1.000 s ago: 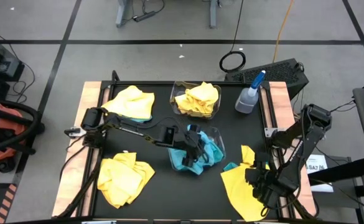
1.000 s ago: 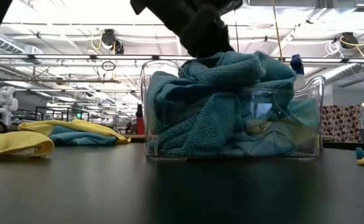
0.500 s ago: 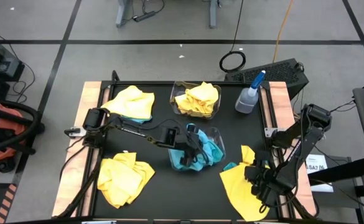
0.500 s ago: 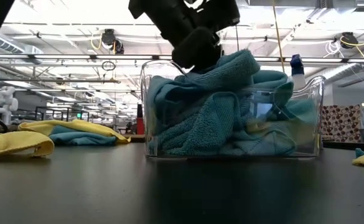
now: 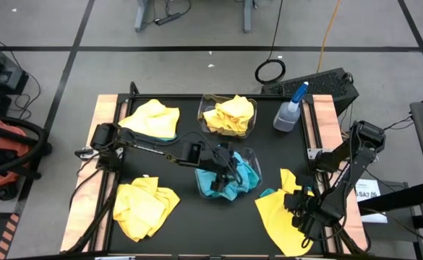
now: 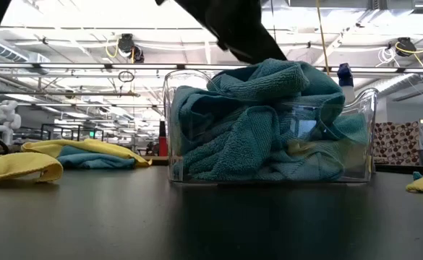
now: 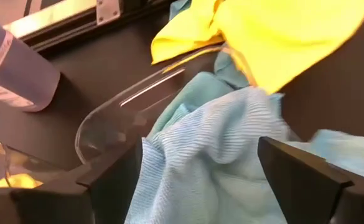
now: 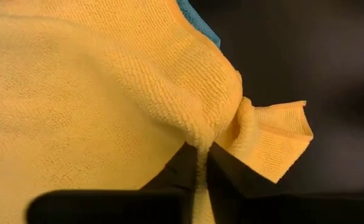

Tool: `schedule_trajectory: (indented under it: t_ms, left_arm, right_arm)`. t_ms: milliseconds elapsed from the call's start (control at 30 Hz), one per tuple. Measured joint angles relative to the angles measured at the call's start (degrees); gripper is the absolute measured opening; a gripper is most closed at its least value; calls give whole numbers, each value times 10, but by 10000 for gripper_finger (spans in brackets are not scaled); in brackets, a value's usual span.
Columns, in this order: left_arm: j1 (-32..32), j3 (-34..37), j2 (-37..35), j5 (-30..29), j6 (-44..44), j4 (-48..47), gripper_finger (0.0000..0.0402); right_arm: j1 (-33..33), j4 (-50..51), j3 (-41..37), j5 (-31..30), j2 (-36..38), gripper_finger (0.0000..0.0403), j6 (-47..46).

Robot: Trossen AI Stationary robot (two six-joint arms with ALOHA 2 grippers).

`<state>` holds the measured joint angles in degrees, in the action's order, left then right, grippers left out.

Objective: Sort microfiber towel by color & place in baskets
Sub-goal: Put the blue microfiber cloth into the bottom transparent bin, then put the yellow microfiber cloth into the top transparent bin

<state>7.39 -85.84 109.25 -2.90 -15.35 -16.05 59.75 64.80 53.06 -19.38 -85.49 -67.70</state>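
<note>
Yellow towel [image 8: 107, 93] is pinched in right tool [image 8: 200, 155]; lift should be straight, clear of blue towel [image 8: 197, 22] beneath. Left tool [image 7: 200, 180] is spread wide over blue-towel basket [image 5: 252, 155].

Both six-joint arms are dark, near-black, built of slim tubular links with chunkier rounded joint housings, and thin black cables run along the links. The left gripper [image 7: 200, 180] ends in two flat, dark grey, angular fingers [image 7: 300, 180] with hard, chamfered edges. The right gripper [image 8: 203, 163] has the same matte black fingers, tapering to narrow tips.
</note>
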Motion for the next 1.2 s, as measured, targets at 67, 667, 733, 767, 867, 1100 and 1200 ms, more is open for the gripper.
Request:
schedule_trajectory:
  t_ms: [67, 667, 733, 767, 867, 1100, 1200]
  left_arm:
    - [3, 0, -15, 1, 0, -9, 332]
    - [44, 0, -26, 146, -15, 53, 334]
    - [45, 1, -24, 147, -15, 56, 334]
    - [46, 1, -20, 147, -15, 62, 334]
    - [47, 1, -14, 147, -15, 62, 334]
    - [47, 1, -9, 147, -15, 60, 334]
    - [47, 1, -7, 147, -15, 61, 334]
  right_arm:
    - [0, 1, 0, 0, 0, 7, 5]
    - [-2, 194, 157, -111, 0, 2, 41]
    - [-2, 219, 187, -133, 0, 1, 46]
    - [-2, 228, 201, -141, 0, 1, 51]
    - [-2, 253, 241, -161, 0, 1, 57]
    - [0, 252, 306, -177, 0, 0, 115]
    - [10, 252, 321, -164, 8, 0, 136]
